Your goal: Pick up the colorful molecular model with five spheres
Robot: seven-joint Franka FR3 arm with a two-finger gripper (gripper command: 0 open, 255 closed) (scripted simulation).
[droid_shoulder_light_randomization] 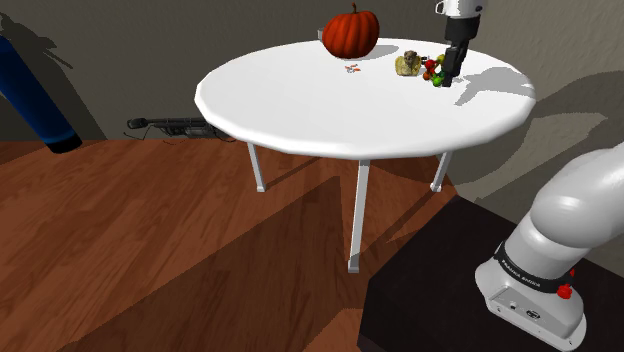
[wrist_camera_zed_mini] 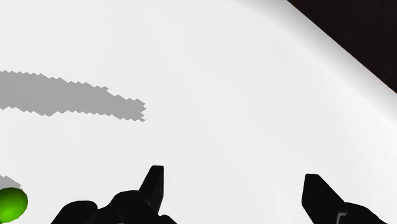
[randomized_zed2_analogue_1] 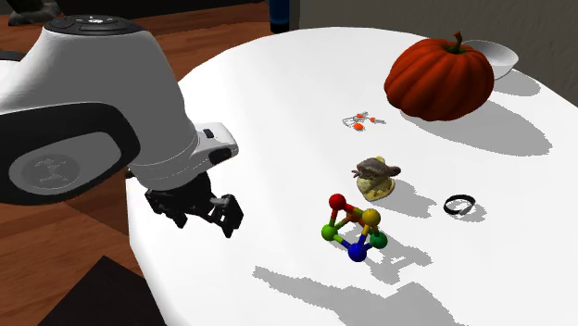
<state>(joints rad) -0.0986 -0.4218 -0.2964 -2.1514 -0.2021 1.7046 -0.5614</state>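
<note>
Approach was in hand: the end effector (randomized_zed2_analogue_1: pixel 206 215) hung released and empty, to the second exterior view's left of the molecular model (randomized_zed2_analogue_1: pixel 355 230) on the white worktop (randomized_zed2_analogue_1: pixel 278 93). Next, it probably needed centring over the spheres.

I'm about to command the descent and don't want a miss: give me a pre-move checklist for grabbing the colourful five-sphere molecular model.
1. Black two-finger gripper open: ok, fingers stand apart.
2. Red, yellow, green and blue ball-and-stick model between fingers: not ok; bare white round table lies there, with a green sphere off to one side.
3. Model apart from small brown figurine: ok, narrowly.
4. Gripper clear of tabletop: ok, appears to hover.
</note>
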